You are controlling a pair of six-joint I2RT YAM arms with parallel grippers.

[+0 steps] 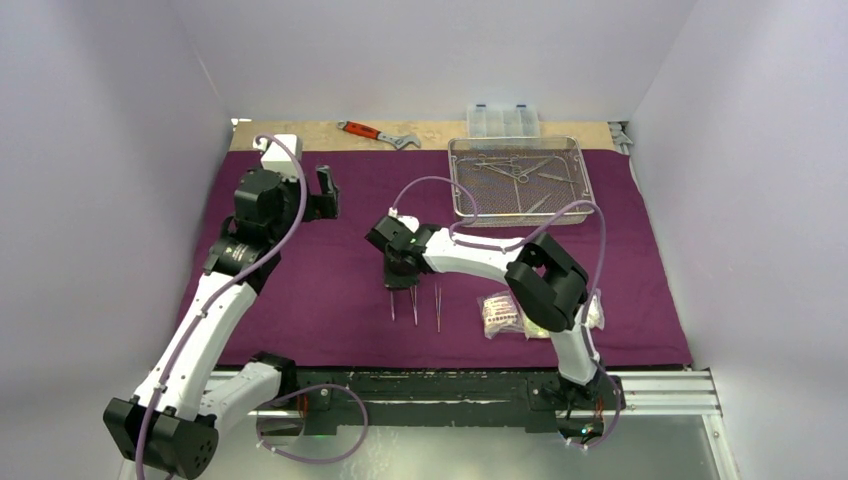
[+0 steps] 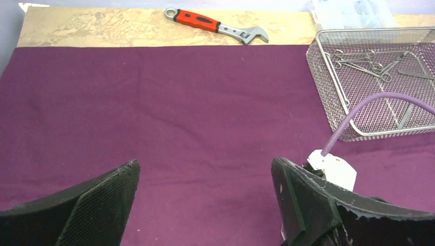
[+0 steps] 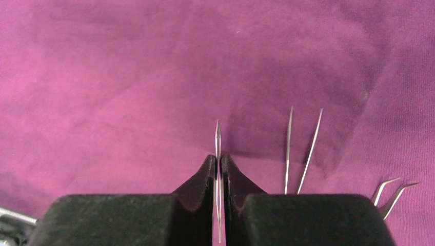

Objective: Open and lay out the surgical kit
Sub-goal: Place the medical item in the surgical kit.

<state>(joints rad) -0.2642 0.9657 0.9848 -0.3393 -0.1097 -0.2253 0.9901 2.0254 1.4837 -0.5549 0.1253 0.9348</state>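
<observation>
You have the right gripper [image 3: 219, 162] clenched on the slim tweezers [image 3: 217, 136], low over the purple cloth [image 3: 128, 77]. Their long axis runs straight out past the fingertips, toward the near desk edge. A straight pair [image 3: 289, 148] lies just beside them, parallel. Left gripper [image 2: 205, 169] released, well apart.

The purple cloth [image 1: 330, 200] covered most of the table [image 1: 300, 132]. The wire-mesh tray [image 1: 480, 195] sat at its far right, instruments [image 1: 510, 168] inside. The right gripper [image 1: 401, 285] pointed down at mid-cloth, 3 tweezers [image 1: 414, 305] side by side at its tip. Packets [image 1: 500, 312] lay near them. The left gripper [image 1: 322, 192] hung over the far left.
</observation>
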